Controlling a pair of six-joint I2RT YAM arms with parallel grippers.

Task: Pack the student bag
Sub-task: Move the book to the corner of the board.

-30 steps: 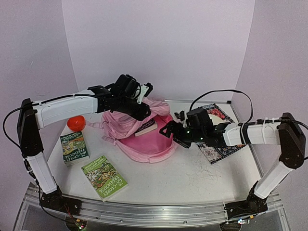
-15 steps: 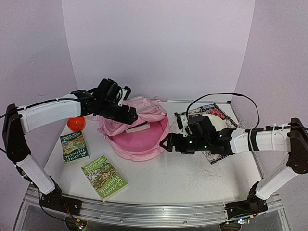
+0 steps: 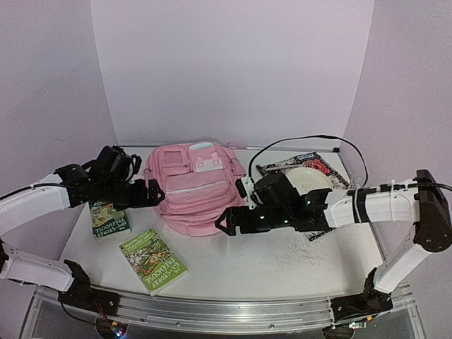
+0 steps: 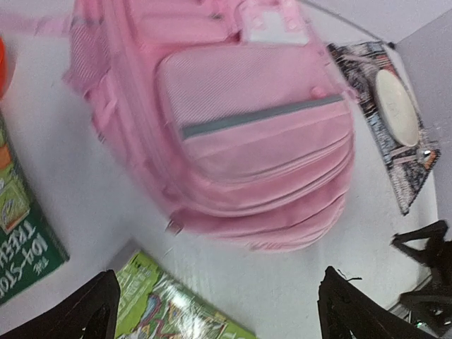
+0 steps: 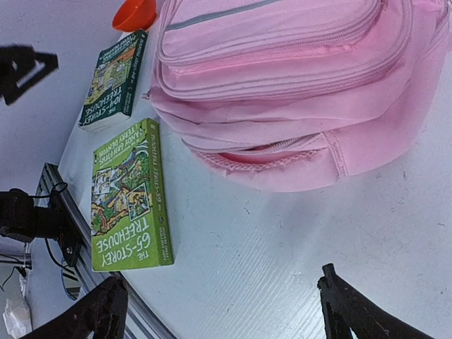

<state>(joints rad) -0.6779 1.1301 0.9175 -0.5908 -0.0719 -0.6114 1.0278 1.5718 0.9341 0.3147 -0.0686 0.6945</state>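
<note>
The student bag [image 3: 191,185] is a large pink backpack lying flat at the table's middle, front pockets and white patch up. It fills the top of the left wrist view [image 4: 247,134] and of the right wrist view [image 5: 296,85], where a narrow gap shows along its near edge. My left gripper [image 3: 146,193] hovers just left of the bag, open and empty [image 4: 219,296]. Just in front of the bag's near right corner my right gripper [image 3: 227,220] is open too, with only bare table between its fingers [image 5: 220,282].
A light green book [image 3: 152,260] lies near the front left, a dark green book [image 3: 109,217] behind it. An orange object [image 5: 134,13] sits by the dark book. A patterned mat [image 3: 332,212] with a white plate [image 3: 308,180] lies at the right.
The bag's raised flap has dropped and the bag now lies flat, hiding the book inside. My left gripper opened and drew back left. My right gripper shifted left along the bag's front.
</note>
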